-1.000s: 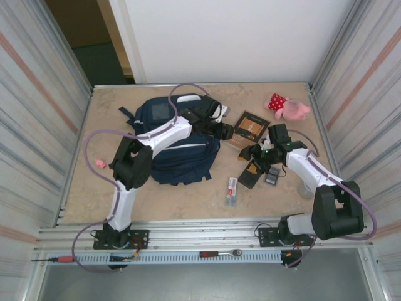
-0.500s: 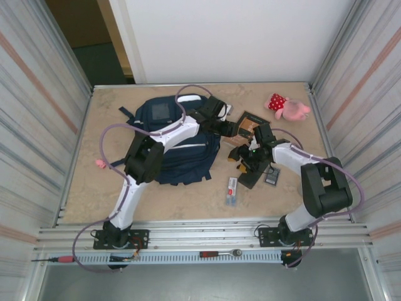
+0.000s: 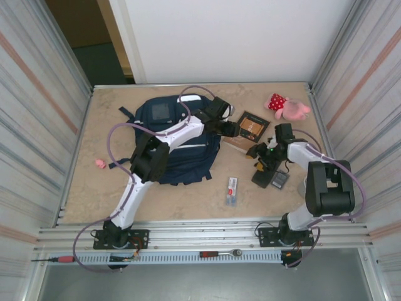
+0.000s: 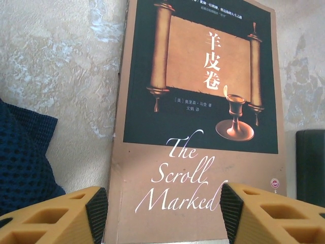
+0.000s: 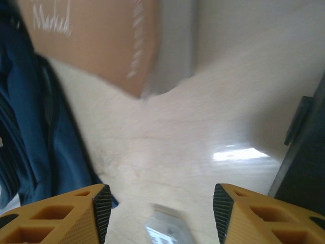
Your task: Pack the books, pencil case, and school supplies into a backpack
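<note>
Lying flat on the table (image 3: 182, 191) with its cover up, the book (image 3: 252, 128) was found just to the right of the backpack (image 3: 172, 147) and outside it. The left gripper (image 3: 230, 130) was held over the book's near edge. In the left wrist view its fingers (image 4: 96, 211) were seen spread wide, one at each side of the lower part of the cover, with nothing clamped between them. Whether the tips touched the cover could not be told. A corner of the navy backpack (image 4: 23, 162) was caught at the left of that view.

The right gripper (image 3: 261, 155) was placed near the book's front corner, beside the pencil case (image 3: 264, 178). In the right wrist view its jaws were likewise seen parted and empty, with bare tabletop between the fingers (image 5: 101, 203) and the book (image 5: 91, 40) blurred at the top. The calculator-like rectangle (image 3: 280, 180) was set just beside the pencil case. The white pack (image 3: 231, 190) was left nearer the arms, apart from both. A pink plush toy (image 3: 287, 106) was noted near the far right corner.
</note>
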Robot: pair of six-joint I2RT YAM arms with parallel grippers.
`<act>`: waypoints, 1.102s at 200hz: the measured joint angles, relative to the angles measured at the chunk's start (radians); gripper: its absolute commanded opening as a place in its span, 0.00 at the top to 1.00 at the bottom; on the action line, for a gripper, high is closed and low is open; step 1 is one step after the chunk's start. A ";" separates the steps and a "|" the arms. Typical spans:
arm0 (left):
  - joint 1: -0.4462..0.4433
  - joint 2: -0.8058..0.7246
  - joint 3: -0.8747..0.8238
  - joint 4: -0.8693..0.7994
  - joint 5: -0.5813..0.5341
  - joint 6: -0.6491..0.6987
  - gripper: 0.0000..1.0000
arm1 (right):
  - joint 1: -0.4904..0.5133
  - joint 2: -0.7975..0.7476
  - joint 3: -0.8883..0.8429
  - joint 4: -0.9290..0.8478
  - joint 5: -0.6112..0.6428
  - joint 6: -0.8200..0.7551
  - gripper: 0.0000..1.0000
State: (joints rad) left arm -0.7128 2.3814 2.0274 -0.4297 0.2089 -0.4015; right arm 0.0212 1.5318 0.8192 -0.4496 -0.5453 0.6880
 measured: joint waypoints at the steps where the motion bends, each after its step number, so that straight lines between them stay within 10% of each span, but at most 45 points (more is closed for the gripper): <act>1: 0.000 0.001 0.002 -0.002 0.000 0.000 0.37 | -0.003 -0.001 0.000 -0.003 0.001 -0.003 0.43; 145: 0.006 0.117 0.152 -0.083 0.000 -0.023 0.38 | -0.069 0.324 0.315 -0.069 0.050 -0.094 0.47; 220: 0.016 0.118 0.155 -0.085 0.014 -0.051 0.37 | -0.071 0.398 0.385 -0.064 0.051 -0.095 0.91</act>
State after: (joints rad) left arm -0.6971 2.4996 2.1822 -0.5152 0.2226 -0.4530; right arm -0.0498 1.9297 1.2037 -0.5137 -0.4946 0.5934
